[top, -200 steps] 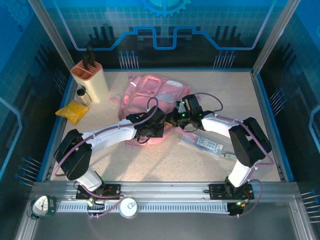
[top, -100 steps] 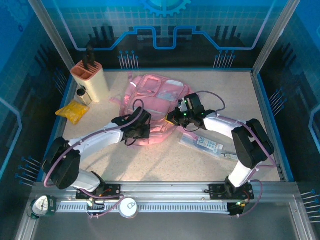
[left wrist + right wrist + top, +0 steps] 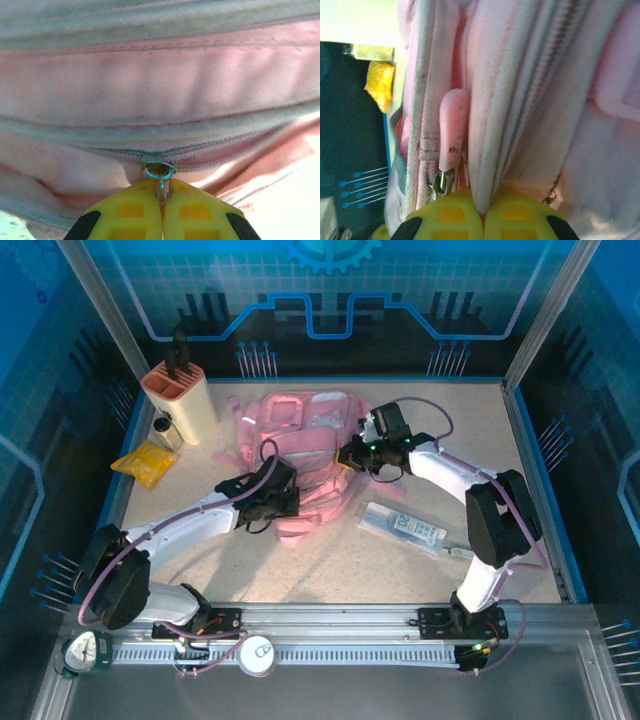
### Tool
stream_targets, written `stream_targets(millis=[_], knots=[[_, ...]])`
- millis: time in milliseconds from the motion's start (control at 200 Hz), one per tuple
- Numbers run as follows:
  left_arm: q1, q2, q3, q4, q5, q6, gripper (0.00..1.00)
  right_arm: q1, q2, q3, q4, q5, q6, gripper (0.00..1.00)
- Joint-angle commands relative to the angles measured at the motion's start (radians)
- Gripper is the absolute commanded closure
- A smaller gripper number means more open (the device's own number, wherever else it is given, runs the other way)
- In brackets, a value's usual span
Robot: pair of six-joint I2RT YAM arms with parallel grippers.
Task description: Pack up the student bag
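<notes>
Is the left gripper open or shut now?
Shut: the left gripper clamps the metal zipper pull of the student bag, no gap between its jaws.

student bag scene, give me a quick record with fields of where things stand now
student bag: pink, lying on the table between both arms
left gripper: shut on metal zipper pull
right gripper: shut on a bag seam fold, beside pink pull tab
left of bag: yellow packet
right of bag: flat packet

On desk [image 3: 330, 565], mid-back: student bag [image 3: 300, 430]. Left of it, at far-left corner: holder [image 3: 185, 405]; bottle [image 3: 166, 432] just before holder; packet [image 3: 146, 462] nearer still. Right of bag and nearer, flat on desk: pouch [image 3: 404, 527].
</notes>
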Motion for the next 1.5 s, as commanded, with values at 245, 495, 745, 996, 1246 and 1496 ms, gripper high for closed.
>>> stream_targets(millis=[245,495,745,996,1246,1496], knots=[[-0.068,0.148,0.158,0.044,0.057,-0.067,1.00,-0.055,-0.058,0.033,-0.046,0.001,-0.078,0.47],[-0.073,0.167,0.157,0.059,0.079,-0.051,1.00,0.031,-0.154,-0.174,0.072,-0.042,0.110,0.39],[-0.075,0.160,0.147,0.069,0.095,-0.054,1.00,0.122,-0.096,-0.206,0.204,0.028,0.264,0.43],[-0.076,0.163,0.160,0.063,0.101,-0.036,1.00,0.150,0.006,-0.135,0.245,0.096,0.269,0.59],[-0.076,0.147,0.157,0.006,0.070,-0.002,1.00,0.135,-0.029,-0.160,0.235,0.172,0.227,0.98],[-0.029,0.035,0.048,-0.074,-0.014,0.011,1.00,0.102,-0.083,-0.191,0.224,0.180,0.169,1.00]])
